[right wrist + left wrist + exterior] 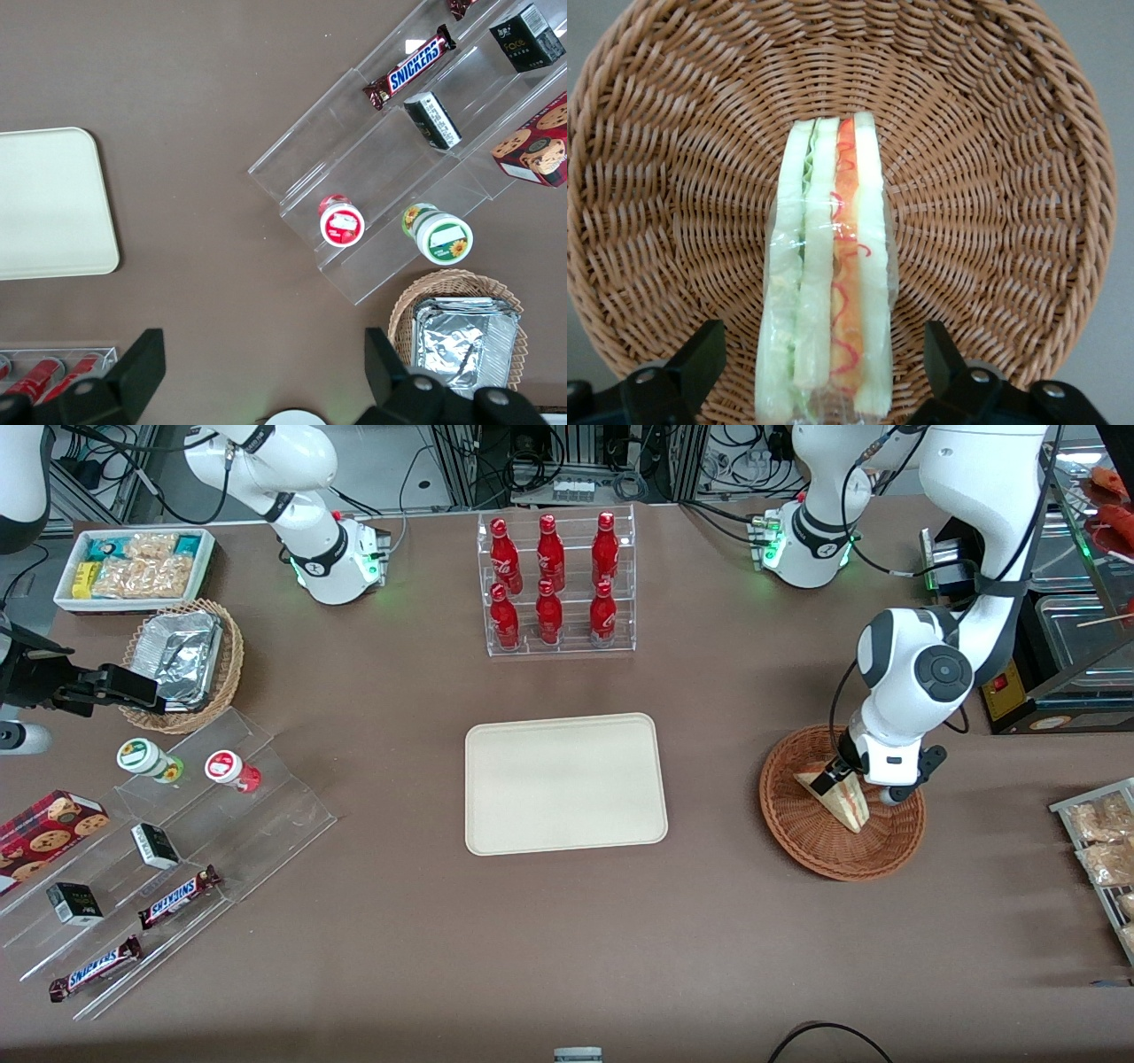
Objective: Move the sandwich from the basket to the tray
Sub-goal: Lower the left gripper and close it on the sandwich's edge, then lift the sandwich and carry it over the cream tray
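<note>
Over the basket (811, 841), toward the working arm's end of the tabletop (567, 939), the end effector (824, 367) hangs released, its fingers (700, 354) straddling the wrapped sandwich (828, 283) without touching it. Well apart, the tray (565, 783) sits mid-tabletop.

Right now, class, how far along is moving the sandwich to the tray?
Done: the gripper has reached the basket. In hand: its open fingers straddle the sandwich, which lies in the basket, not gripped. Left: closing, lifting and carrying it to the tray, which holds nothing.
</note>
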Motion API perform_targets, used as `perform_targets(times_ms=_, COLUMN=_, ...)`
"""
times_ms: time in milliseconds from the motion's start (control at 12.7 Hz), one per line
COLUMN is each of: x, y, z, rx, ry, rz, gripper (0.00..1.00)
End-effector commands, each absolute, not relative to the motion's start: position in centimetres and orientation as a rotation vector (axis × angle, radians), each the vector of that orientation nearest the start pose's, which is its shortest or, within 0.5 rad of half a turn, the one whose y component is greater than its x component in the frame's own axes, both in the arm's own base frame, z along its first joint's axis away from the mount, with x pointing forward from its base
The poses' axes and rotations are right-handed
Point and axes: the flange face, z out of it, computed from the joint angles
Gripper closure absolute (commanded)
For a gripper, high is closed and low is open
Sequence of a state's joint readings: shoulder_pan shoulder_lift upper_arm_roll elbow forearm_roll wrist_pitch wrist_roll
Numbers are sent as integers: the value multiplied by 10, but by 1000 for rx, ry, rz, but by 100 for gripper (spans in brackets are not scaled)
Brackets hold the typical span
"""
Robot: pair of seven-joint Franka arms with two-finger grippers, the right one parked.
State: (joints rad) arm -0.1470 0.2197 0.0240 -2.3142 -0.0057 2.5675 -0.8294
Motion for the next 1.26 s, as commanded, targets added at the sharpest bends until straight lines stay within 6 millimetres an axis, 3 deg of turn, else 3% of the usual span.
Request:
perform_targets(times_ms=0, x=523, y=-66, z=251, rx=-2935, ry=-1187, rz=-65, gripper=85)
perform_targets(times_ms=79, x=523, y=-67, z=252, rx=-2933, ry=-1184, rz=-56, gripper=100)
perform_targets(times_ms=867, x=535, y=-70, z=304, rx=-2994, ry=-999, rz=-45, gripper=100)
perform_targets(times_ms=1024, x=546, y=-79, z=326, rx=-2983, ry=-966, rz=16, gripper=100)
perform_targets(times_ms=1182, x=556, y=-109, z=351, rx=-2985, ry=-880, rz=68, gripper=100)
